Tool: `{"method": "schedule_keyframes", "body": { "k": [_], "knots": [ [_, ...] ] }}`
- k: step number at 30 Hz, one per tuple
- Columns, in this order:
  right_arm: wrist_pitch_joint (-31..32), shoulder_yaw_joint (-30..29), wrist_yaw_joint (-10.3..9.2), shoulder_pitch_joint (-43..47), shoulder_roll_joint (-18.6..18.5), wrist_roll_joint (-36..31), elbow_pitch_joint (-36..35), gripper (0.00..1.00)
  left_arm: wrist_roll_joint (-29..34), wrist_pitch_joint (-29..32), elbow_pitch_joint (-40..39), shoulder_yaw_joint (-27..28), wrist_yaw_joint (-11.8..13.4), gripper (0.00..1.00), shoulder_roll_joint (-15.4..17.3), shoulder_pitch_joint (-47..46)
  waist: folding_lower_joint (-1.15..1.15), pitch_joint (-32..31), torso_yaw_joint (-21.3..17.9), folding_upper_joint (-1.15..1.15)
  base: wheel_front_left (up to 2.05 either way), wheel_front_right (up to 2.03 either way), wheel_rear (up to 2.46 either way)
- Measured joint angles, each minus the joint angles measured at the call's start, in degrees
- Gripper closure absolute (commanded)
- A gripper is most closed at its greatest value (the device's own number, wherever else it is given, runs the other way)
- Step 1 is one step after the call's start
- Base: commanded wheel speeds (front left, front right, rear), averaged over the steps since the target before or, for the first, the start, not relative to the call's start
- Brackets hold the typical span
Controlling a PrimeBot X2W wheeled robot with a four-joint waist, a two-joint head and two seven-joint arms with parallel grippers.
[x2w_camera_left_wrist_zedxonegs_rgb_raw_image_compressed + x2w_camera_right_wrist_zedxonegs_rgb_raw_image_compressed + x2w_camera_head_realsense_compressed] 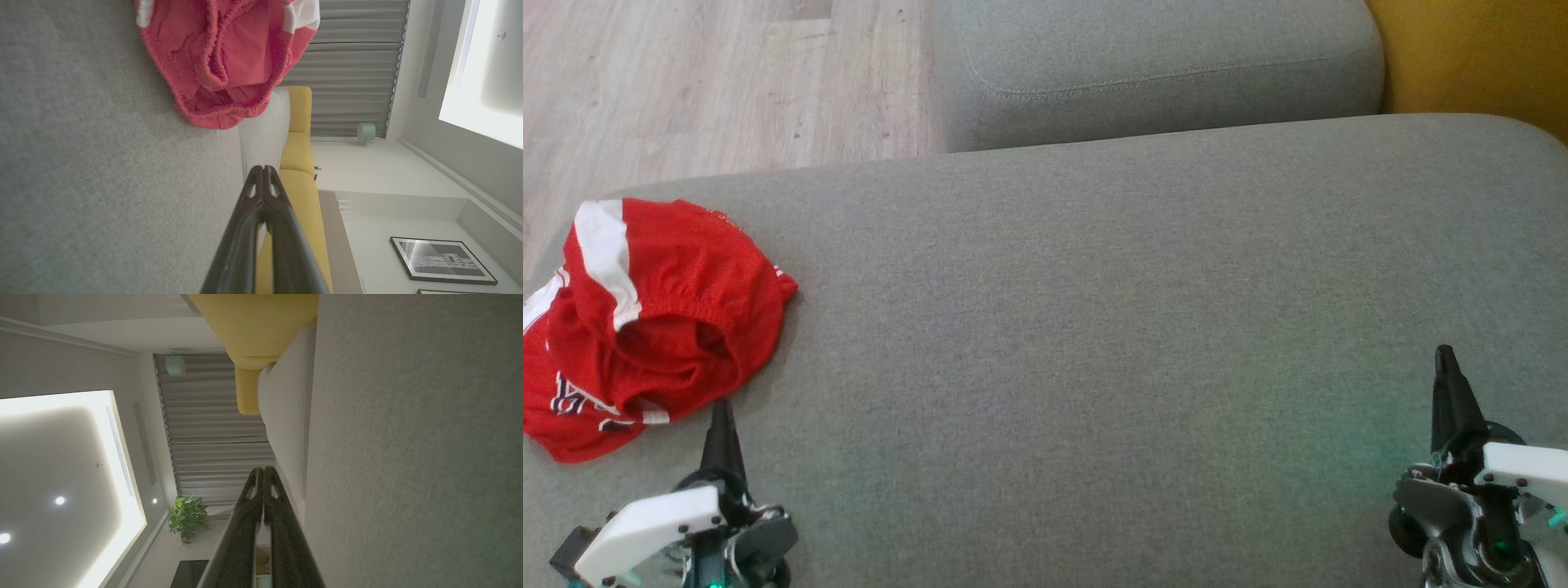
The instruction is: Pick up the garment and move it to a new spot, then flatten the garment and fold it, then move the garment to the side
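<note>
from the head: red garment bunched at the grey cushion's left edge, wood floor beyond; a wide grey stretch lies to its right. left gripper pinched shut, holding nothing, just beside the garment; right gripper shut too, holding nothing, well apart. left wrist: garment ahead of the closed tips, untouched. right wrist: fingers together, cushion running alongside.

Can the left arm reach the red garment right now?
Probably yes: the left gripper, shut, is close beside the garment on the cushion, nothing between them; it must open first.
</note>
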Motion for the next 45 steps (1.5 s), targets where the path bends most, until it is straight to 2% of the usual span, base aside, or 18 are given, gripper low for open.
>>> {"method": "schedule_keyframes", "body": {
  "k": [45],
  "knots": [
    [0.0,0.0,0.0,0.0,0.0,0.0,0.0,1.0,0.0,0.0,0.0,0.0,0.0,1.0,0.0,0.0,0.0,0.0,0.0,0.0,0.0,0.0,0.0]
  ]
}}
